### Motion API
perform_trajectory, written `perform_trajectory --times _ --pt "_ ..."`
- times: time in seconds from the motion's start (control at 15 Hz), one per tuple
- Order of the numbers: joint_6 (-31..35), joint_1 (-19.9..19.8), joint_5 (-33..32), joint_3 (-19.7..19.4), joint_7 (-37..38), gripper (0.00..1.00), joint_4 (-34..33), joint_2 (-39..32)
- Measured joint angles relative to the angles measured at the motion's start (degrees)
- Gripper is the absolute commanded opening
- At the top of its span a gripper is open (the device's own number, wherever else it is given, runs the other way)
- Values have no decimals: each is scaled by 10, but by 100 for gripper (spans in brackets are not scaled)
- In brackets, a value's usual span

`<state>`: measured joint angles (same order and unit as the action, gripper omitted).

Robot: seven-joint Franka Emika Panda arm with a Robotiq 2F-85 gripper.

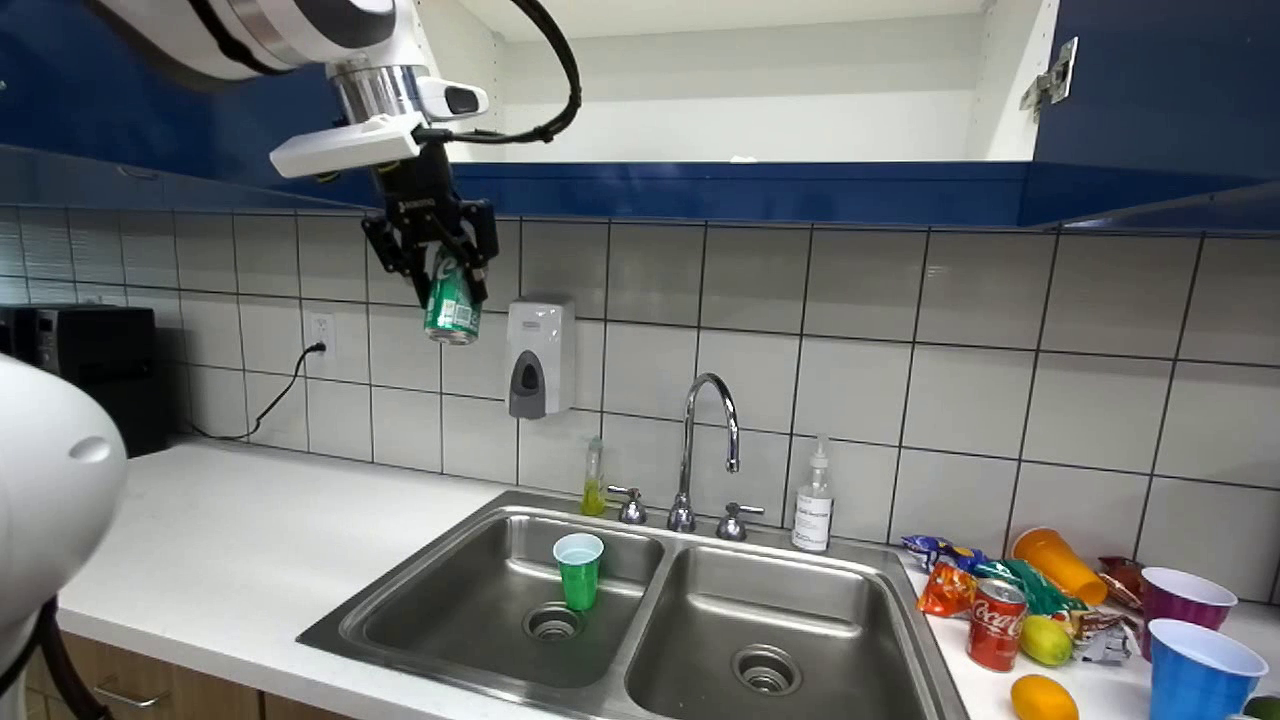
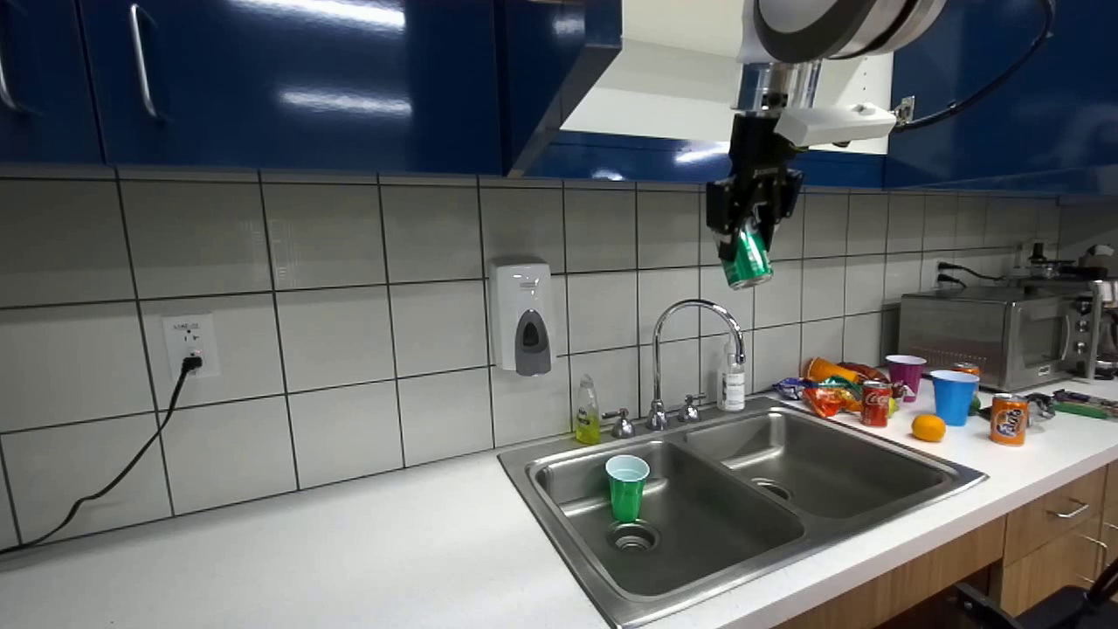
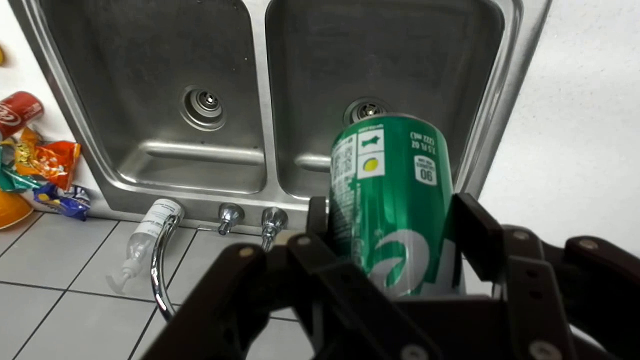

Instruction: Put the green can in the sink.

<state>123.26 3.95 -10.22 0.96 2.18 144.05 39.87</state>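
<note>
White rounded casing point(image 1: 50, 500) looms nearest in an exterior view, lower left of the gripper point(image 1: 452, 290); white surface point(image 1: 250, 540) runs below, tiled wall point(image 1: 405, 345) behind, blue cabinets point(image 1: 700, 192) higher up. Clamped around the green can point(image 1: 453, 312), the gripper holds it tilted, its lower end jutting past the fingers point(image 3: 477, 240). Below and right sits the sink point(image 1: 450, 610); farther right, a Coca-Cola can point(image 1: 997, 628).

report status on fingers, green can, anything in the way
Fingers shut on green can. Held aloft, higher than sink, not yet in it. Green cup inside sink, possibly in the way.
</note>
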Motion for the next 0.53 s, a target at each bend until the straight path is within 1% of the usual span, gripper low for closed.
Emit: perform_trajectory --times 0.27,0.53 --pt "29 -7 0 -13 -1 39 51 -1" --pt "56 -18 0 -20 -1 39 88 -14"
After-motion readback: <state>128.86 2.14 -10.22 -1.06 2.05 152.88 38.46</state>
